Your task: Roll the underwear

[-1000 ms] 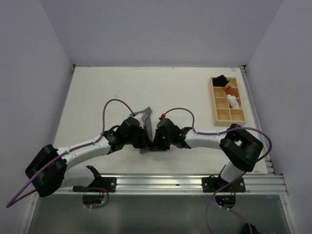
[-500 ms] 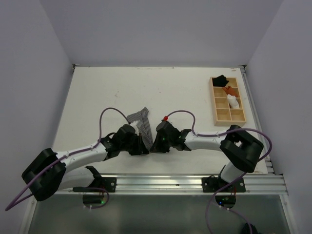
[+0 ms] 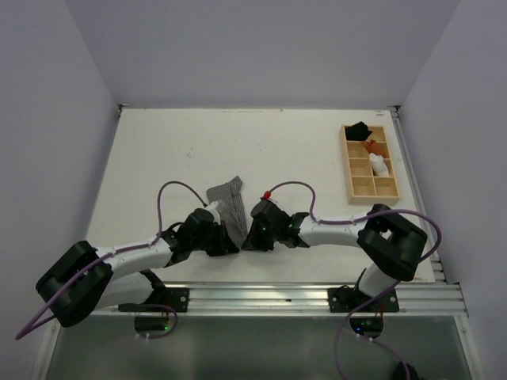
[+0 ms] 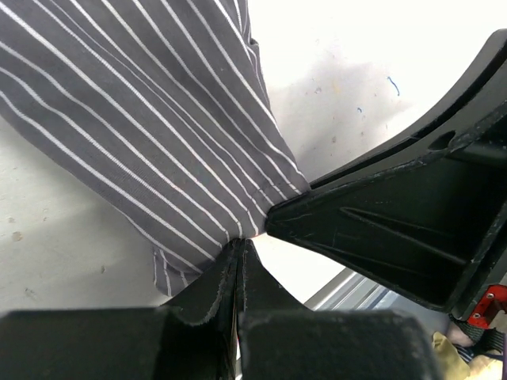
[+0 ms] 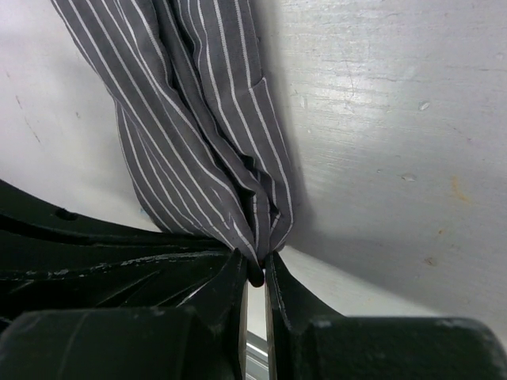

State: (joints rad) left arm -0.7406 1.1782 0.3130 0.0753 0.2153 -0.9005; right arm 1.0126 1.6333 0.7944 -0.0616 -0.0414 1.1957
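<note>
The left gripper [image 4: 240,245] and right gripper [image 5: 255,273], each pinching tight on the underwear [image 3: 226,199], are dragging it toward the bench's [image 3: 301,150] near edge, middle. It is lying flatter than before, likely readying the roll.

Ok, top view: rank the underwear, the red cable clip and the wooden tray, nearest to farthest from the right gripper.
1. The underwear, pinched in the right gripper, stretching up-left of it.
2. The red cable clip, a little beyond the gripper's body.
3. The wooden tray, far off to the right, toward the back.
</note>
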